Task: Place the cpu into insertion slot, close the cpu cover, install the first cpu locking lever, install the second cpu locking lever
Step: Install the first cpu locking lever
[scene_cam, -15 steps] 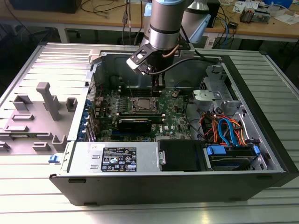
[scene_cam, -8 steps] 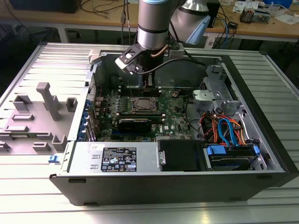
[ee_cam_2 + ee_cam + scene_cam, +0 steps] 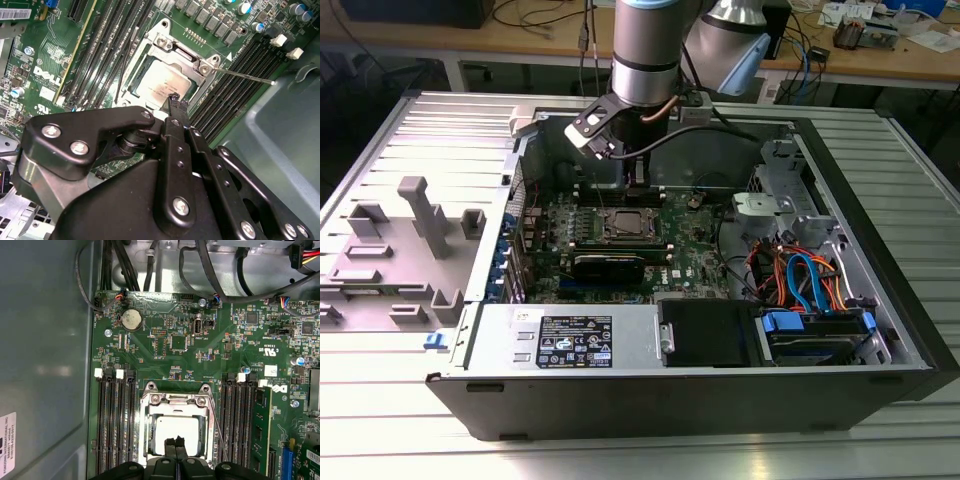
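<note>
Tool (image 3: 175, 444) pressed together, holding nothing, tips over the cpu (image 3: 162, 427); cpu cover (image 3: 176, 401) down.

The case (image 3: 700, 400) is overlooked from 6 o'clock in the exterior view; the insertion slot (image 3: 142, 62) (image 3: 148, 425) is shared closely in both wrist views.

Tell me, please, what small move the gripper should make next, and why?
Probably shift sideways to the thin lever: the cpu is seated, the cover lies flat over it, the shut gripper hovers at the cover's edge, and that lever seems to stand unlatched.
</note>
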Tool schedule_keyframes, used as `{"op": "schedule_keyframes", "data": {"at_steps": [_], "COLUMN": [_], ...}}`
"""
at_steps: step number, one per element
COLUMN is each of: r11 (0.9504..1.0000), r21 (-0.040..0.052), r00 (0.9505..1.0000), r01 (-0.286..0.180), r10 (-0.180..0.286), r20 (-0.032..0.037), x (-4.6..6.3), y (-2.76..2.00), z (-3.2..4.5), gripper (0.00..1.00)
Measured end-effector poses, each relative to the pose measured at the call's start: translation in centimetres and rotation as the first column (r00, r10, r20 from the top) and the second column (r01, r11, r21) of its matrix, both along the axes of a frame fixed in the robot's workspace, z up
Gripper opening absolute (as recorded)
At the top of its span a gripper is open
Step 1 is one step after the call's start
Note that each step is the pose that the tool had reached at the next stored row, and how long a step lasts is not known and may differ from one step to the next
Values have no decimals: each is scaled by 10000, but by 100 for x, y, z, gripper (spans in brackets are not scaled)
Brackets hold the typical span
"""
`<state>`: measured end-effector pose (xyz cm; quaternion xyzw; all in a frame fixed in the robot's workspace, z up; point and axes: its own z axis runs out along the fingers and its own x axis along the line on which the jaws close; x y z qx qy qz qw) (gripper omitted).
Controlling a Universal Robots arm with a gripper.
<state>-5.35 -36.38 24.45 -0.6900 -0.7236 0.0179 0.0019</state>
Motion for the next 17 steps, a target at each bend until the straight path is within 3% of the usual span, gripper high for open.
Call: {"op": "schedule_keyframes", "data": {"at_steps": [15,17], "r11": [10000,9993], "r21": [34,34], "r00": [10000,9993], "r01": [-16,-369], "r10": [16,369], "r20": [0,0], "x": [-1,0], "y": [-2,-3], "z": [0,0], "gripper": [11,11]}}
